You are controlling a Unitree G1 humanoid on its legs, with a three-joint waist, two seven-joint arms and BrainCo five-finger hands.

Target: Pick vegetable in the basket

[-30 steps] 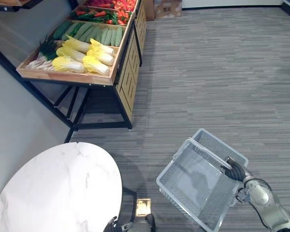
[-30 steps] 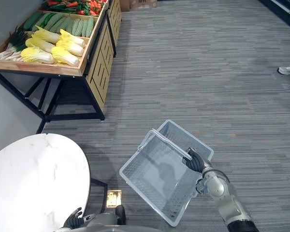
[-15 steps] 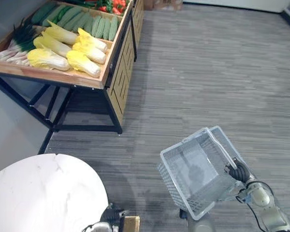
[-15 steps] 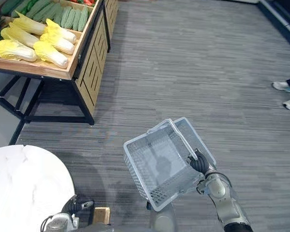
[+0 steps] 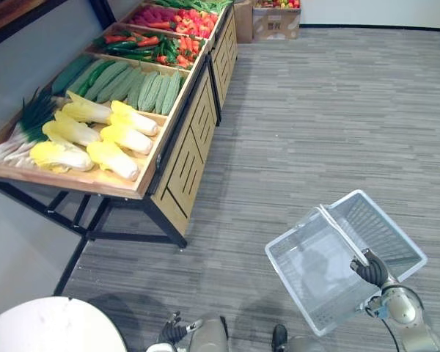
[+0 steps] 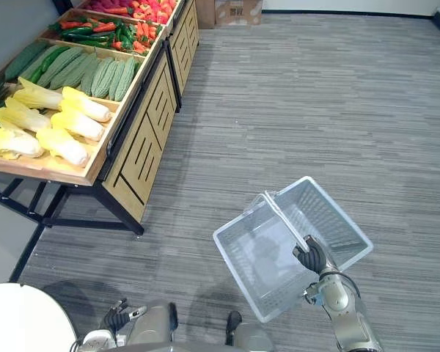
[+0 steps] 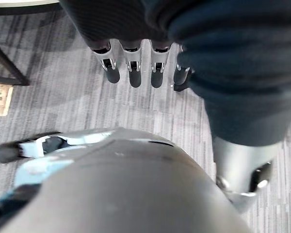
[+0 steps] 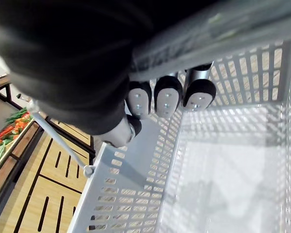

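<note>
Out to the right, the right hand [image 5: 370, 270] grips the handle [image 5: 342, 235] of the empty basket [image 5: 385, 231], the left hand [image 7: 135, 73] hangs slack, and the vegetables [image 5: 110, 139] lie on the stand [image 5: 183, 158], well apart from it: I judge this the approach step, and the next move calls for closing in and reaching.

Perforated plastic basket [image 5: 396, 242], wooden crates [image 5: 177, 139]

Vegetable stand [image 5: 187, 154] left; basket [image 5: 302, 295] right, hanging from right robot hand [image 5: 372, 269]; table [image 5: 51, 330] near left.
</note>
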